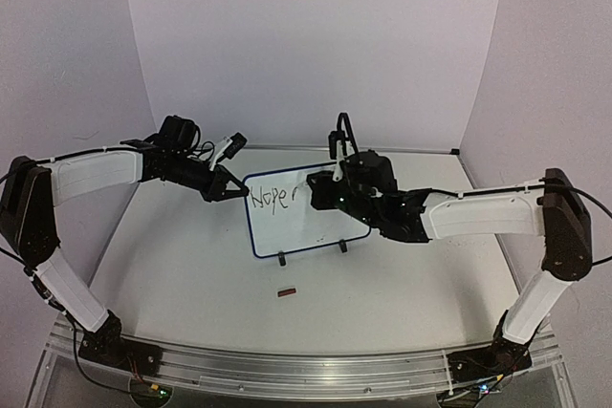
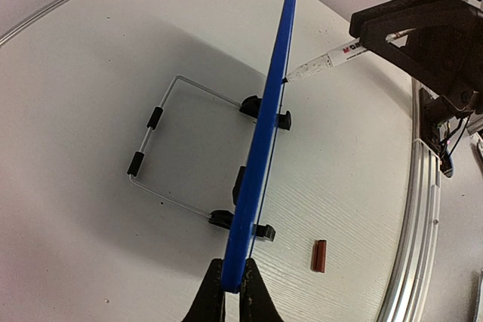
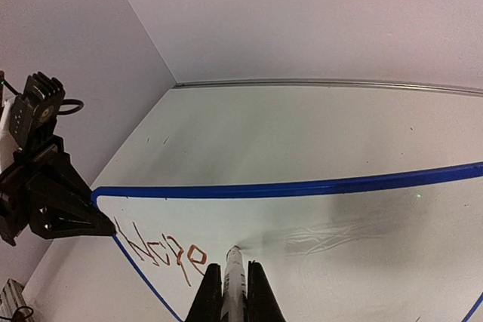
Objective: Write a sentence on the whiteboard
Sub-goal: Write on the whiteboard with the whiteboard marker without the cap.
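1. While the board (image 1: 311, 228) stands on its feet near the middle of the table (image 1: 182, 274), propped by a wire stand (image 2: 162, 145) behind it, treat it as light and tippy. It looks like a stiff, glossy panel that would slide or rock under a hard push.
2. Your left gripper (image 2: 232, 283) is clamped on the blue frame at the board's left edge, near 10 o'clock, one finger on each face. That is the place to hold, since the frame looks rigid and the white face is slick and would smear.
3. Your right gripper (image 3: 234, 295) reaches in from 3 o'clock, closed on the marker (image 3: 232, 273). The marker's tip touches the white face just right of the last letter.
4. The sentence (image 1: 275, 198) sits toward the board's 10 o'clock corner. Only one word shows, something like "Nope", so I judge that most of the writing is not yet done. Bare board lies toward 3 and 5 o'clock.
5. Press lightly. The marker should need little force, and too much could pivot the board about the left grip or lift a foot.
6. A small red-brown piece (image 1: 286, 291) lies on the table at 6 o'clock from the board, well apart from both arms. I cannot tell what it is.
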Controlling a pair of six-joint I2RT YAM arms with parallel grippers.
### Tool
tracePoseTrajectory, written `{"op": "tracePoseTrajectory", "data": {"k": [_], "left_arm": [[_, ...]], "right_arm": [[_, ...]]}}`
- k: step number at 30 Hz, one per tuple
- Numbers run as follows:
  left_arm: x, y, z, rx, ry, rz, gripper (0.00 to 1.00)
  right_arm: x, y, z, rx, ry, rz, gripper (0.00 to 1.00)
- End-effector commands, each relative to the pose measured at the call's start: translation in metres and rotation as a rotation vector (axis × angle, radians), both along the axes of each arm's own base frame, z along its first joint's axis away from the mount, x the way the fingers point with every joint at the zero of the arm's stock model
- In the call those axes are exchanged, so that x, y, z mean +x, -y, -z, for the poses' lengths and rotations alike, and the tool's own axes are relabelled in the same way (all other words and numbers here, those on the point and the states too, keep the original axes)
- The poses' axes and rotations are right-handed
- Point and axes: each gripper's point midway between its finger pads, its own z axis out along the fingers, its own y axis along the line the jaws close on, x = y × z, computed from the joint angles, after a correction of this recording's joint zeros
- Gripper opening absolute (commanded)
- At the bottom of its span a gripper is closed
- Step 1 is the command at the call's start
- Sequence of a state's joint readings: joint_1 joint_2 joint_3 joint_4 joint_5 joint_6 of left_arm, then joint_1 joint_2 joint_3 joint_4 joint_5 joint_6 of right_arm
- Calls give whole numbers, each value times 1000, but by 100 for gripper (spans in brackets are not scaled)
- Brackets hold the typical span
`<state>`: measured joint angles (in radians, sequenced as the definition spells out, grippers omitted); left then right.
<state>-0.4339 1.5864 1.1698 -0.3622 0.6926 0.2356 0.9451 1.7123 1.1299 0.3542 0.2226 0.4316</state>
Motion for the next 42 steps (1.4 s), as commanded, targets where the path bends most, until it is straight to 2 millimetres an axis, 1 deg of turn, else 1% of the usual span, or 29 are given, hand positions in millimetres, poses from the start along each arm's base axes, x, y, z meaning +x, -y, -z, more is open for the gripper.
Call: {"op": "tracePoseTrajectory", "data": {"k": [1, 6, 10, 12, 18, 22, 28, 32, 42], "left_arm": [[8, -5, 9, 56, 37, -28, 0], [8, -5, 9, 55, 36, -26, 0], [8, -5, 10, 56, 34, -26, 0], [8, -5, 11, 57, 33, -25, 0], [8, -5, 11, 57, 34, -28, 0], [8, -5, 9, 56, 36, -27, 0], [7, -5, 9, 56, 37, -28, 0], [8, -5, 8, 56, 39, -28, 0], [7, -5, 8, 57, 42, -28, 0]], "right_arm": [[-1, 10, -2, -4, 1, 26, 0], [-5, 12, 11, -14, -29, 20, 0], [-5, 12, 13, -13, -34, 17, 0], [-6, 11, 7, -5, -26, 10, 0], [-12, 16, -25, 54, 17, -3, 0], [-13, 18, -32, 65, 30, -2, 0], [-8, 8, -22, 53, 20, -11, 0], [-5, 4, -19, 49, 19, -11, 0], [1, 6, -11, 26, 19, 21, 0]]}}
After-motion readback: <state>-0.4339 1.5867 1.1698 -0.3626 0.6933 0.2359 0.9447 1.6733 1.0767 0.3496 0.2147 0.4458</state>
